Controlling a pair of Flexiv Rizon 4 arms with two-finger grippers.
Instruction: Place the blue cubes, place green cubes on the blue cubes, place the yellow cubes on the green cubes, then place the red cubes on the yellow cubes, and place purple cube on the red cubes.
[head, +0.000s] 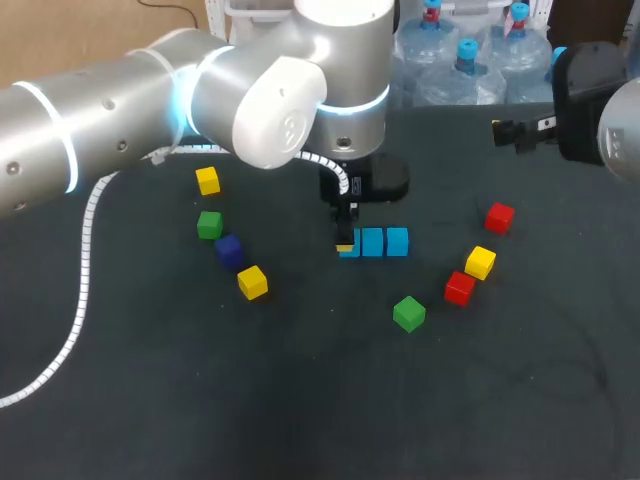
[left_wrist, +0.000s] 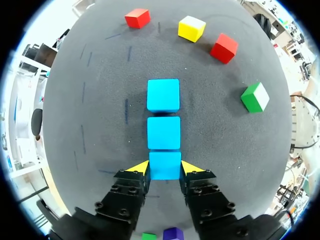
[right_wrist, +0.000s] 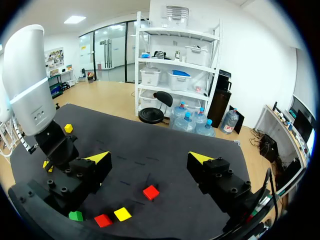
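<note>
Three blue cubes (head: 372, 242) sit in a row mid-table, and the left gripper (head: 345, 240) is down at the left-end cube (head: 349, 249). A green cube (head: 408, 313) lies near the row's front, and a purple cube (head: 228, 248) sits well to its left.

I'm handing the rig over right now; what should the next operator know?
Left gripper: shut on the end blue cube, which sits on the table in line with the other two blue cubes.
Right gripper: open, empty, over the table.
Done: blue row laid.
Left: release; green cubes, yellow cubes, red cubes and purple cube lie loose, none stacked.
</note>
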